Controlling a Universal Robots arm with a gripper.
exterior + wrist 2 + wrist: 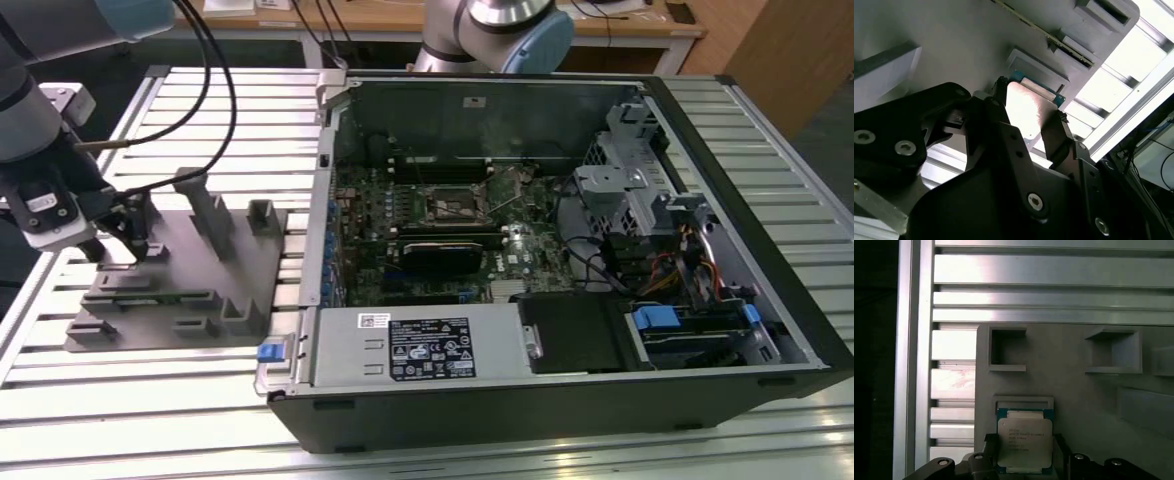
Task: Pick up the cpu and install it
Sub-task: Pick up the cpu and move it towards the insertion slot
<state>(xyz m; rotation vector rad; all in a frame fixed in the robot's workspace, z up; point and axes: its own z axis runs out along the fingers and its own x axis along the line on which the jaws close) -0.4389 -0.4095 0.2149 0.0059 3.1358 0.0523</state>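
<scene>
The gripper (123,248) is down on the grey holder (187,275) that lies on the slatted metal tabletop (147,405), at the exterior view's left of the open computer case (561,415). The cpu (1025,439) is held just above a shallow square recess of that holder, silvery top up, and in both wrist views the gripper's two black fingers (1058,136) stand against two opposite edges of it, clamped on the chip with the chip between them. Inside the case, the circuit board (441,215) lies well apart from the gripper.
</scene>
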